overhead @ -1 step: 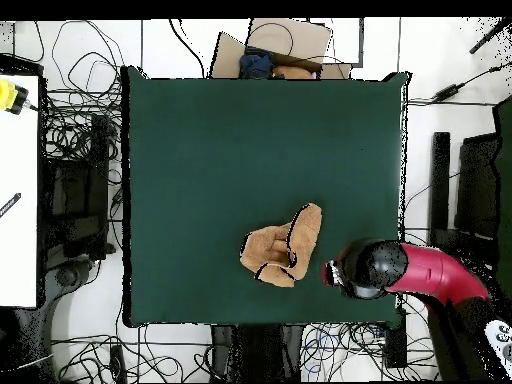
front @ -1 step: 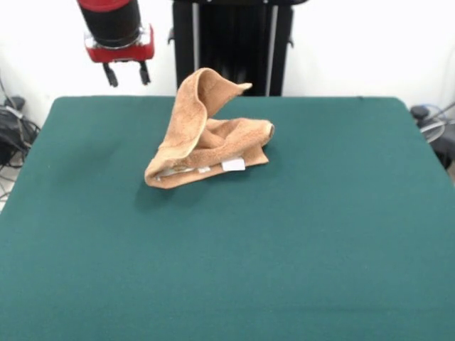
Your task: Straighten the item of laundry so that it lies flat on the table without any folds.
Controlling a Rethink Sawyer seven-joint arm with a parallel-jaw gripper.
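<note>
The item of laundry point(front @ -1 step: 206, 135) is an orange-tan towel, bunched on the far half of the table point(front @ -1 step: 320, 213). One part rears up in a tall fold and curls over the rest. White labels point(front @ -1 step: 232, 165) show at its near hem. My gripper point(front @ -1 step: 128, 74) hangs above the table's far left edge, up and to the left of the towel and apart from it. Its two fingers stand open with nothing between them. In the overhead view the towel point(overhead @ -1 step: 280, 250) lies near the table's point(overhead @ -1 step: 220, 150) bottom edge, with the gripper point(overhead @ -1 step: 335, 272) just to its right.
The black pedestal point(front @ -1 step: 231, 42) stands behind the towel. Cables point(front @ -1 step: 11, 128) lie off the table's left side. In the overhead view a cardboard box point(overhead @ -1 step: 270, 45) sits past the top edge and a white desk point(overhead @ -1 step: 15, 180) at the left.
</note>
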